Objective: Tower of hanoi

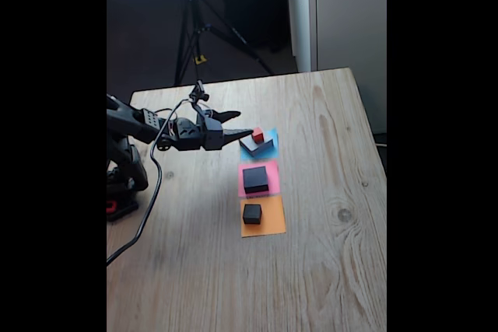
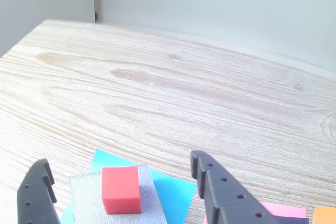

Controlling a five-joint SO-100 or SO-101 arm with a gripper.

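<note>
Fixed view: black two-finger gripper [image 1: 243, 127] reaching in from the left over the pale wooden table [image 1: 327, 270], fingers spread wide, nothing held, tips just left of the wide flat grey block [image 1: 256, 145] on the blue paper square [image 1: 272, 136]. Tiny red cube [image 1: 257, 135] sitting on that grey block. Medium black block [image 1: 255, 179] on the pink paper square [image 1: 268, 167]; small dark grey block [image 1: 252, 213] on the orange paper square [image 1: 264, 225].

Wrist view: black gripper [image 2: 118, 174] open, a dark finger [image 2: 37, 198] either side of the red cube [image 2: 121, 189], not touching it. Cube resting on the grey block [image 2: 86, 198], blue paper [image 2: 176, 192] beneath. Pink [image 2: 283, 211] and orange [image 2: 325, 216] paper corners at lower right.
</note>
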